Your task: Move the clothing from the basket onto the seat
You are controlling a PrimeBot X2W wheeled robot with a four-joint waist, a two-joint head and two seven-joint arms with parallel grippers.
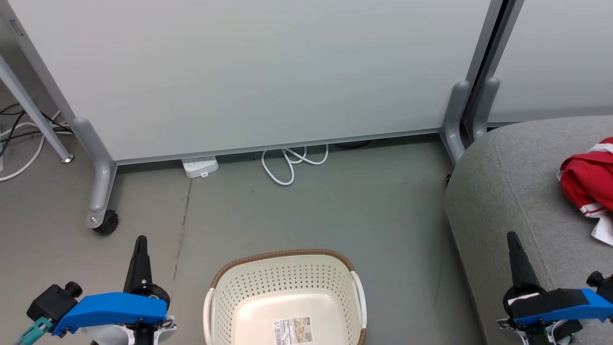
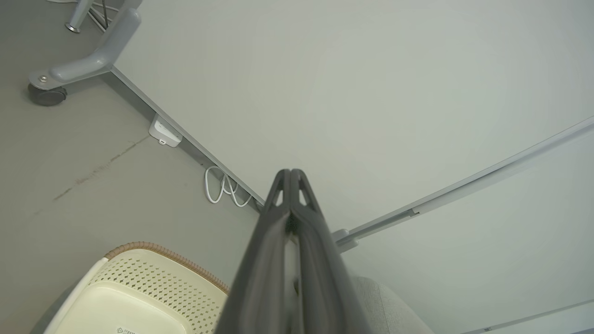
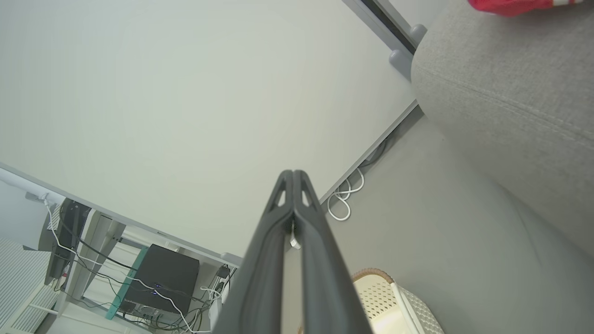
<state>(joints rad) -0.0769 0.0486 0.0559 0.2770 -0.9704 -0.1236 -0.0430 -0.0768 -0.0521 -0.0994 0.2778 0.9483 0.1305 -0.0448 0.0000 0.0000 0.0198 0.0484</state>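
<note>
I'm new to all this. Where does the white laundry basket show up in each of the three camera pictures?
Head view: the basket sits at bottom centre.
Left wrist view: the basket fills the lower left corner.
Right wrist view: the basket peeks in at the bottom edge, right of centre.
Shared landmark: the looped white cable at the foot of the partition, beyond the basket.

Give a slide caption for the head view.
Empty basket on floor, red clothing on grey seat, left gripper and right gripper shut.
</note>
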